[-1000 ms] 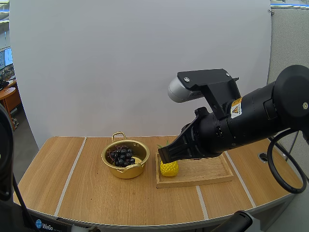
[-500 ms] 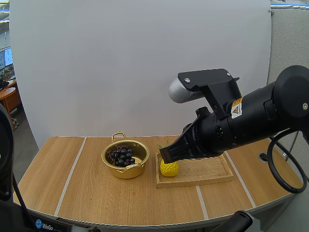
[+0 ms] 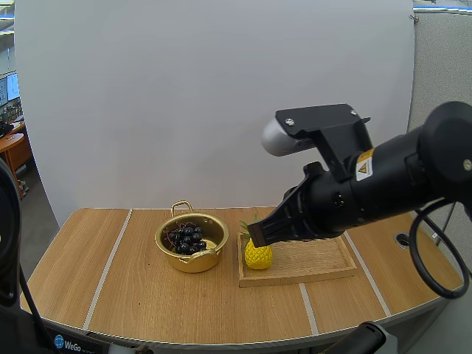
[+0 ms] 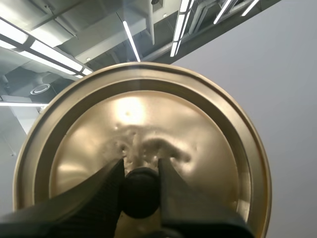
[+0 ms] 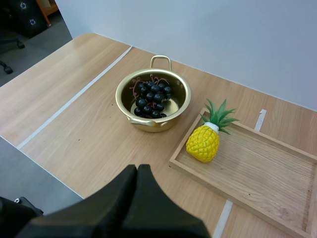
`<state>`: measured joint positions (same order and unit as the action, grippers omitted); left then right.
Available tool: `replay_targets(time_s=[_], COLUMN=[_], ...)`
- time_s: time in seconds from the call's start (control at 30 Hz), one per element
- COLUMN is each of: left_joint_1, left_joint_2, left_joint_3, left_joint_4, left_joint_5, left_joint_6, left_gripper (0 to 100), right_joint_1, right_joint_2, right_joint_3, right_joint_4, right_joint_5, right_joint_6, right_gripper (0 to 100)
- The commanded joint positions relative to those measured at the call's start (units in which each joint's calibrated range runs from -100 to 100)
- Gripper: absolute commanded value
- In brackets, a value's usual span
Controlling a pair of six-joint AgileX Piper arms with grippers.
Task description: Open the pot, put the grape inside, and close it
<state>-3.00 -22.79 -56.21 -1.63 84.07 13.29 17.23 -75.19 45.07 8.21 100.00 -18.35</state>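
Left gripper (image 4: pixel 140 166) pinching lid knob (image 4: pixel 140 196), right gripper (image 5: pixel 137 173) closed, raised above table (image 3: pixel 133 295)

Shiny gold metal pot (image 3: pixel 193 262) and lid (image 4: pixel 198 129), matt wooden tray (image 3: pixel 313 262)

Backdrop: plain white wall panel (image 3: pixel 184 96) behind the table, evenly lit.
Table: light wooden tabletop with rounded corners (image 3: pixel 147 295), crossed by pale inlaid strips (image 3: pixel 113 254).
Floor: smooth grey floor (image 5: pixel 29 181) beside the table.
Right side: grey partition (image 3: pixel 442 66).
Far left: what may be a brown wooden desk (image 3: pixel 13 151).
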Motion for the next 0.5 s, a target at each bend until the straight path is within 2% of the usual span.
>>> replay_targets(time_s=[0.0, 0.1, 0.13, 0.47], left_joint_1=[-0.2, -0.2, -0.2, -0.2], left_joint_2=[-0.3, -0.3, -0.3, 0.7], left_joint_3=[-0.3, -0.3, -0.3, 1.64], left_joint_4=[0.21, 0.21, 0.21, 0.37], left_joint_5=[7.53, 11.13, 15.62, 15.93], left_joint_6=[-0.32, -0.32, -0.32, 1.33], left_gripper=[0, 0, 0, 0], right_joint_1=[-1.88, -1.9, -1.9, -1.9], right_joint_2=[-4.26, -4.27, -4.27, -4.27], right_joint_3=[0.24, 0.24, 0.24, 0.24], right_joint_4=[-0.4, -0.4, -0.4, -0.4], right_joint_5=[0.0, 0.0, 0.0, 0.0], right_joint_6=[0.1, 0.1, 0.1, 0.1], right_gripper=[0, 0, 0, 0])
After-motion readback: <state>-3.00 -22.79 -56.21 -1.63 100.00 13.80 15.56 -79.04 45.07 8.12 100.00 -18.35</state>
